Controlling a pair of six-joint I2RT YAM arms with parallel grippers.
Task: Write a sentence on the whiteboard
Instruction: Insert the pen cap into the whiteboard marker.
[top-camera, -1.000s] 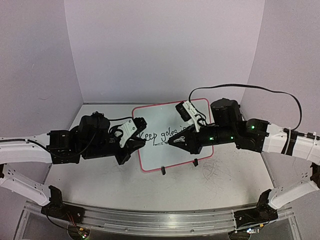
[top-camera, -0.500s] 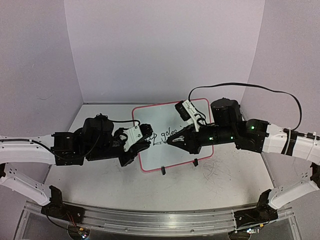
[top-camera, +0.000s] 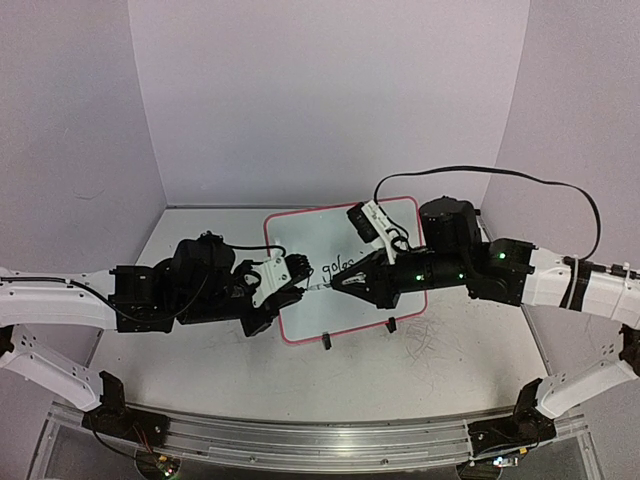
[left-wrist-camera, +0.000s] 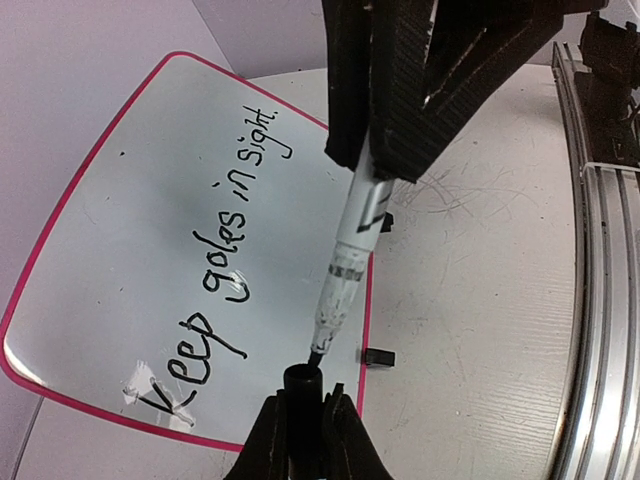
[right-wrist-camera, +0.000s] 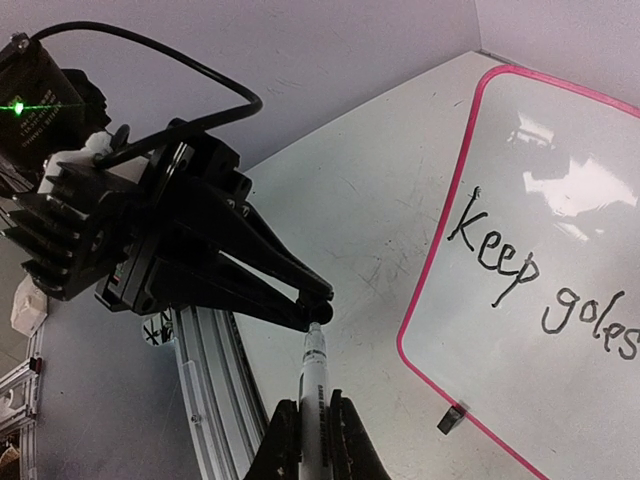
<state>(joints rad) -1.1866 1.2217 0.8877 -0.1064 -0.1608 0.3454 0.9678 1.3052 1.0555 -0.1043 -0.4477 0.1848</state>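
The whiteboard (top-camera: 312, 238) lies flat mid-table, pink-edged. The sentence (left-wrist-camera: 236, 262) reads "Keep goles in sight." in black. In the top view only "goles" (top-camera: 343, 266) shows between the arms. My right gripper (right-wrist-camera: 314, 405) is shut on a white marker (right-wrist-camera: 314, 372). Its bare tip points left at the mouth of a black cap (left-wrist-camera: 303, 385). My left gripper (left-wrist-camera: 305, 408) is shut on that cap. Tip and cap mouth meet high above the table. The left gripper (top-camera: 300, 284) faces the right gripper (top-camera: 346, 283) head-on.
Two small black clip feet (top-camera: 326, 342) (top-camera: 391, 325) sit on the board's near edge. Dark scribbles mark the tabletop (top-camera: 432, 345) right of the board. An aluminium rail (top-camera: 320, 435) runs along the near edge. Purple walls close in the back and sides.
My left gripper with the cap has moved slightly right, covering "Keep" in the top view and reaching the marker tip. The right gripper has barely moved.
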